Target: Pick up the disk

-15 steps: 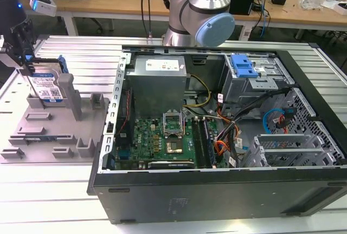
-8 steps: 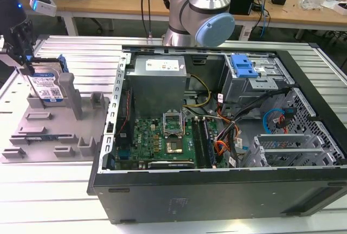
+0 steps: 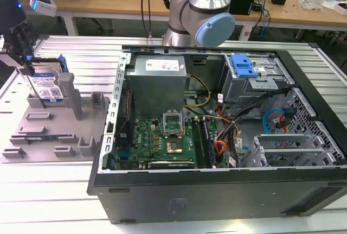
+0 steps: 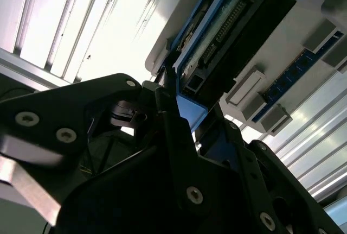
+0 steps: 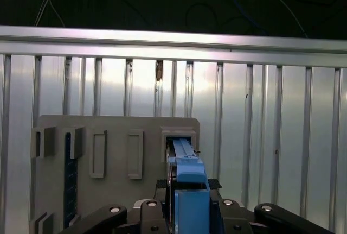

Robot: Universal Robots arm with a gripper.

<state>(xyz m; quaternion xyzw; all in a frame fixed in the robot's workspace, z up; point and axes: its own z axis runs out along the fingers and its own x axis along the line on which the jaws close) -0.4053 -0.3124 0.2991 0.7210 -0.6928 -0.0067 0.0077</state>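
Note:
The disk (image 3: 47, 86) stands on edge in a slot at the far end of the grey fixture (image 3: 51, 144), on the exterior view's left. Its white-and-blue label faces the camera. My gripper (image 3: 27, 68) comes down on its top edge from above. In the first wrist view the disk (image 5: 184, 158) appears edge-on, its blue rail running between the two black fingers (image 5: 160, 208) of my gripper (image 5: 190, 201). The second wrist view has the disk (image 4: 233, 33) with its connector edge, and the gripper (image 4: 187, 109) pressed to both sides of the blue rail.
An open computer case (image 3: 217, 190) lies on the exterior view's right, with a bright blue bracket (image 3: 243, 65) inside. The arm's base (image 3: 200, 11) stands behind it. The fixture has several posts (image 3: 73, 95) beside the disk. A ribbed metal table (image 3: 43, 201) lies under everything.

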